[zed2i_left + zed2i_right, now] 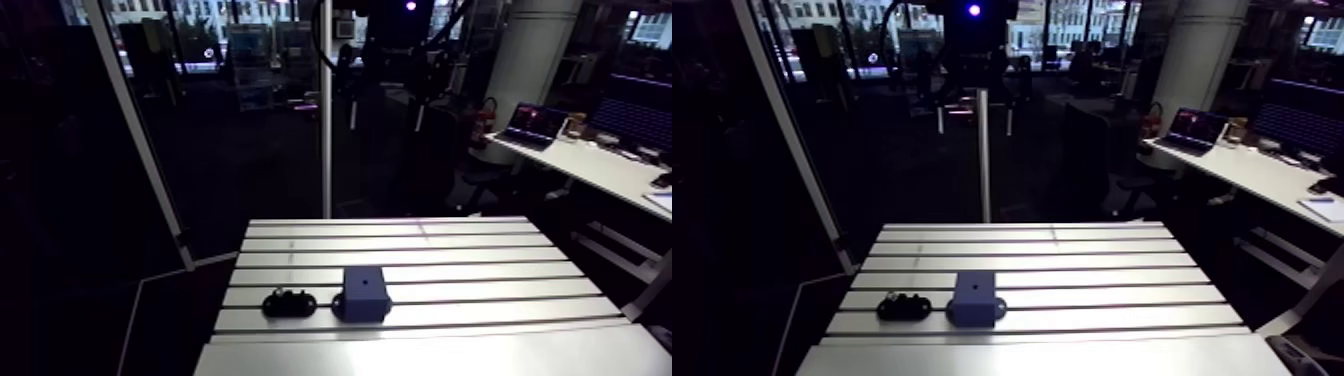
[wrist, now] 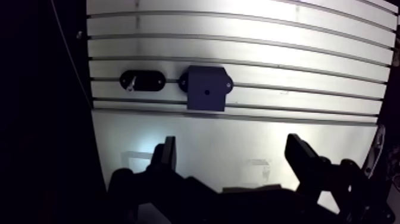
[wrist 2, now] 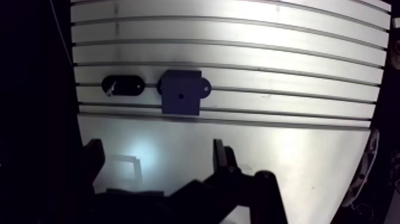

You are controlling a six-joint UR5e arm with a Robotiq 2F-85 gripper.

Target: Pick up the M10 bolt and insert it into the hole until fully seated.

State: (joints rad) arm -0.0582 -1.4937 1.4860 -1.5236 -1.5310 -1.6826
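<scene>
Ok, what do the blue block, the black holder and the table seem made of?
The blue block: matte, evenly coloured, probably plastic, perhaps printed. The black holder: dull, likely plastic too. The table: bare aluminium, by its brushed sheen and bright reflections.

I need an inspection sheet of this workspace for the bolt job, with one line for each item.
Surface: slotted table, with a smooth strip at the edge nearest the gripper.
Job's things: black holder with a pale piece lying in it, likely the bolt; blue block beside it, apart; the hole in its top face looks unfilled.
Clutter: nothing seen.
Grippers: gripper open, holding nothing, over the smooth strip, short of both things.
Cables: nothing seen on the table.
Surroundings: dim; a desk with a laptop and monitor to the right of the table.
</scene>
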